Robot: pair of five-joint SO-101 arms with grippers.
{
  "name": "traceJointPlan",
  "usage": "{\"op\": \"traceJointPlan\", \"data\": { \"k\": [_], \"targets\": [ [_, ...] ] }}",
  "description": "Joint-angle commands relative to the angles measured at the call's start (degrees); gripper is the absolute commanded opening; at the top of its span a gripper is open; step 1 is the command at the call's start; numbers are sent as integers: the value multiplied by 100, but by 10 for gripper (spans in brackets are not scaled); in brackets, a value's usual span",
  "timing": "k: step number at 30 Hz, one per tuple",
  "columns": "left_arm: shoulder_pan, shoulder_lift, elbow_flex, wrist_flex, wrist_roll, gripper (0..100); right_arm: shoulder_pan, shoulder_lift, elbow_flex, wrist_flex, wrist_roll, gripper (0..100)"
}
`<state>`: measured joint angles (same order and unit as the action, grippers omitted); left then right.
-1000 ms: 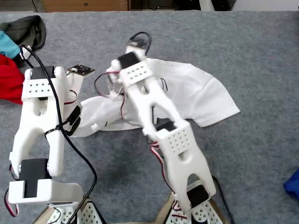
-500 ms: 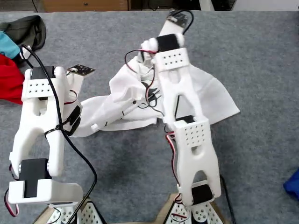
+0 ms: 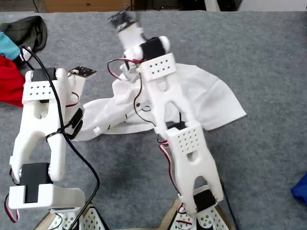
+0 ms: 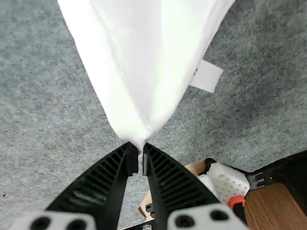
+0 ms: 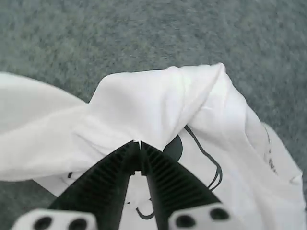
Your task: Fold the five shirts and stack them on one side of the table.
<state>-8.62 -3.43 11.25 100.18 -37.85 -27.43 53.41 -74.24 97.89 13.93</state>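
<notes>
Grey table (image 3: 268,48), crumpled white shirt (image 3: 211,100).

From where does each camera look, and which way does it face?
High view: above the table, facing down on left arm, right arm, shirt.
Left wrist view: on that wrist, facing down; left gripper shut on shirt corner.
Right wrist view: on that wrist, facing down; right gripper nearly shut above shirt fold.
Shared: all show the shirt.

The white shirt (image 3: 211,96) lies crumpled at frame centre, one fold raised. The red shirt (image 3: 10,86), teal shirt (image 3: 6,46) and dark shirt (image 3: 29,29) bunch at upper left; the blue shirt (image 3: 301,189) at right edge.
</notes>
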Motion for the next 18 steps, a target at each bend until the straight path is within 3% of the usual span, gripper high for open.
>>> {"op": "traceJointPlan", "data": {
  "k": [1,5,10,14,18],
  "targets": [
    [-70,-242,9,26,44,19,-84,66,-277,-26,1029,34],
    [-70,-242,9,26,53,19,-84,321,-303,308,1011,99],
    [-70,-242,9,26,53,19,31,514,-277,378,466,221],
    [-70,-242,9,26,53,19,31,769,-277,369,457,178],
    [-70,-242,9,26,53,19,92,1086,-321,343,448,44]
  ]
}}
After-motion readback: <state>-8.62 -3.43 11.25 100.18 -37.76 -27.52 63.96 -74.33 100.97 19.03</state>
